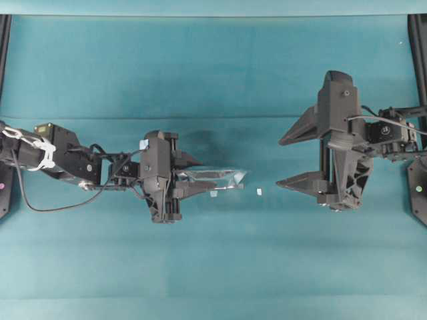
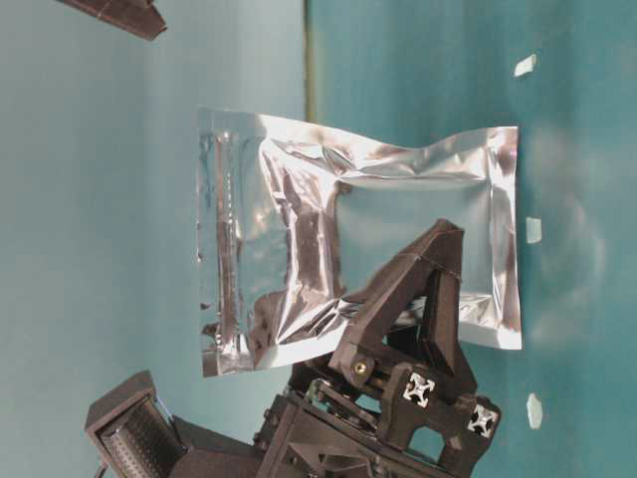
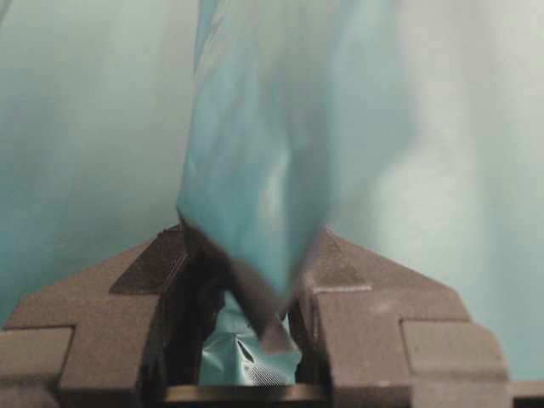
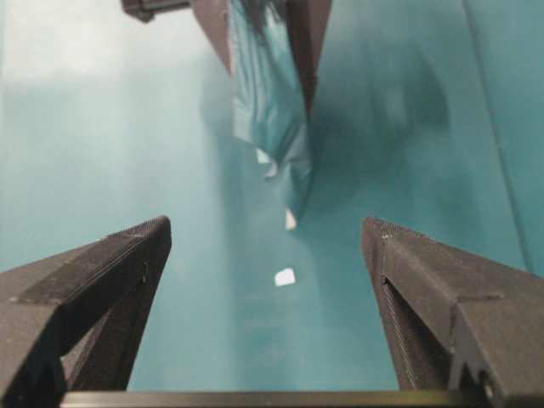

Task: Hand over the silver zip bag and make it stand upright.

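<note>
The silver zip bag is pinched at one edge in my shut left gripper and sticks out toward the right arm, edge-on from overhead. The table-level view shows its broad crinkled face, with the zip strip at the end away from the table and a left finger across its lower part. In the left wrist view the bag rises from between the jaws. My right gripper is wide open and empty, a short gap from the bag's free end. Its wrist view shows the bag ahead, beyond its open fingertips.
Small white scraps lie on the teal cloth: one between the two grippers, also in the right wrist view, and more in the table-level view. Black frame posts stand at the table's side edges.
</note>
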You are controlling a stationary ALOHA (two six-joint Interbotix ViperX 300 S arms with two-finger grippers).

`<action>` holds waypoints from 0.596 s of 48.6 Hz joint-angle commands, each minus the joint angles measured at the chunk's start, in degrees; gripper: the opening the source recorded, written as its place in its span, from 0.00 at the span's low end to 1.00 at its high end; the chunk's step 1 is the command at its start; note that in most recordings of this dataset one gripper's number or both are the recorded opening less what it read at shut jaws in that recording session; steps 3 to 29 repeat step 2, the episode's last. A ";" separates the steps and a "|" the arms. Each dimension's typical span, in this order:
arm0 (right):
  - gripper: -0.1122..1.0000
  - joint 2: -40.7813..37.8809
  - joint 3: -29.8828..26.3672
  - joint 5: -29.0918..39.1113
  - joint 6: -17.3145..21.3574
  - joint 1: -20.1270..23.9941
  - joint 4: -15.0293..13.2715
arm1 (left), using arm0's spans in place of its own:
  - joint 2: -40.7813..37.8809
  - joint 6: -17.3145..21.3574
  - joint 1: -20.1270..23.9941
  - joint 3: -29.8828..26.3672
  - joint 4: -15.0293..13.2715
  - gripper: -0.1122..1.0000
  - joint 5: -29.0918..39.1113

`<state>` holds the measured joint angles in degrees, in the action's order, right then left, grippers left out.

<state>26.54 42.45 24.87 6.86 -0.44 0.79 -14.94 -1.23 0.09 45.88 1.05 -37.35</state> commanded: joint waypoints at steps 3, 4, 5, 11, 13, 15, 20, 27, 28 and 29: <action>0.97 0.62 -0.44 -0.44 0.53 0.00 -0.09 | 0.26 -0.09 -1.05 -0.44 0.26 0.31 0.18; 0.97 0.62 -0.44 -0.44 0.53 0.00 -0.09 | 0.26 -0.09 -1.05 -0.44 0.26 0.31 0.18; 0.97 0.62 -0.44 -0.44 0.53 0.00 -0.09 | 0.26 -0.09 -1.05 -0.44 0.26 0.31 0.18; 0.97 0.62 -0.44 -0.44 0.53 0.00 -0.09 | 0.26 -0.09 -1.05 -0.44 0.26 0.31 0.18; 0.97 0.62 -0.44 -0.44 0.53 0.00 -0.09 | 0.26 -0.09 -1.05 -0.44 0.26 0.31 0.18; 0.97 0.62 -0.44 -0.44 0.53 0.00 -0.09 | 0.26 -0.09 -1.05 -0.44 0.26 0.31 0.18; 0.97 0.62 -0.44 -0.44 0.53 0.00 -0.09 | 0.26 -0.09 -1.05 -0.44 0.26 0.31 0.18; 0.97 0.62 -0.44 -0.44 0.53 0.00 -0.09 | 0.26 -0.09 -1.05 -0.44 0.26 0.31 0.18; 0.97 0.62 -0.44 -0.44 0.53 0.00 -0.09 | 0.26 -0.09 -1.05 -0.44 0.26 0.31 0.18; 0.97 0.62 -0.44 -0.44 0.53 0.00 -0.09 | 0.26 -0.09 -1.05 -0.44 0.26 0.31 0.18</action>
